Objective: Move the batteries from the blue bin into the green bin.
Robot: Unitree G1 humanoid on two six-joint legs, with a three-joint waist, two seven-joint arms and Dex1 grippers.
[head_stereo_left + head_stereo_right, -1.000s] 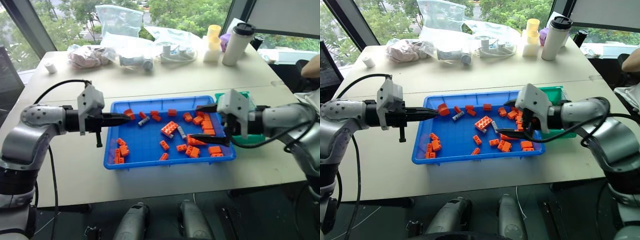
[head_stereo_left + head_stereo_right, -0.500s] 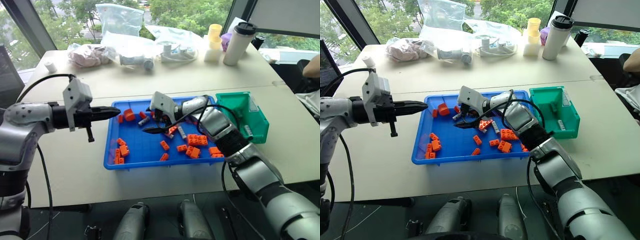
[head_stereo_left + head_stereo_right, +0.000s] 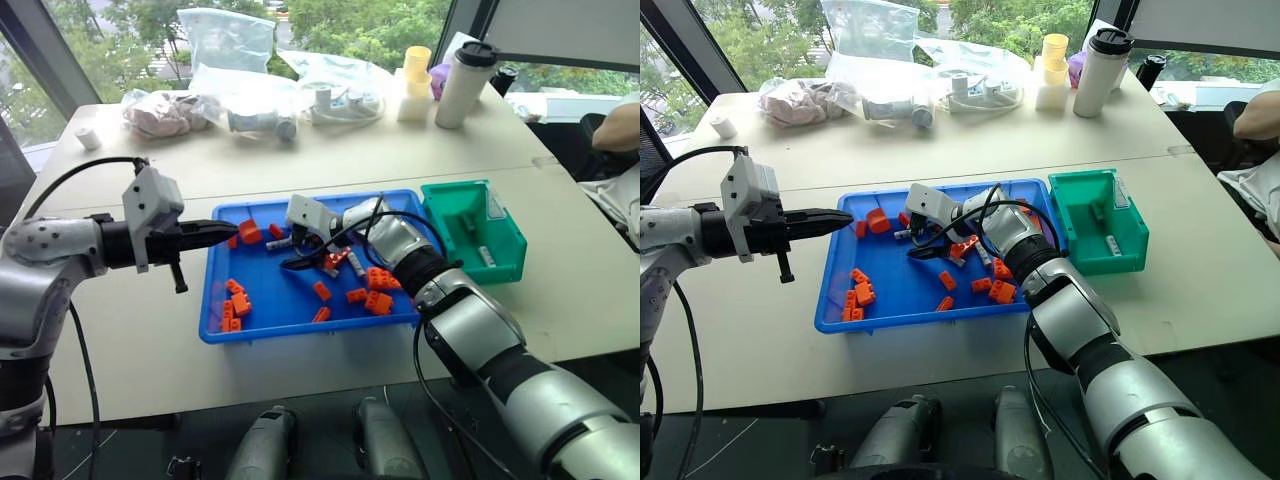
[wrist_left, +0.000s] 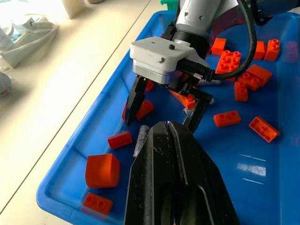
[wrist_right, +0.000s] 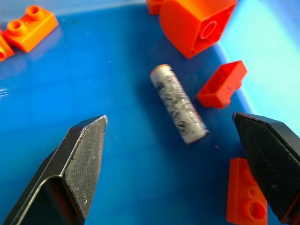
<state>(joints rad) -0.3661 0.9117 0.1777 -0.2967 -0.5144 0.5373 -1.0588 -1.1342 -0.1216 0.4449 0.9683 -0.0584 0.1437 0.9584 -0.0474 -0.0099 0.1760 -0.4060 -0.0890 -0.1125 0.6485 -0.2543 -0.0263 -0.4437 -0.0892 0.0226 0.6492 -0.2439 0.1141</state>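
1. Right wrist view showed the right gripper point(image 5: 178, 164) with fingers point(image 5: 77, 159) spread wide, empty, either side of a battery point(image 5: 178, 104) lying flat on the blue bin point(image 3: 260, 300) floor near its far-left corner.
2. Its long axis ran slantwise across the gap between the fingers.
3. Probably best to close across its middle, avoiding the orange bricks point(image 5: 221, 84) beside it.
4. The left gripper point(image 4: 168, 136) hovered close by, fingers together, empty.
5. The green bin point(image 3: 470, 232) stood just beside the blue bin's right end.
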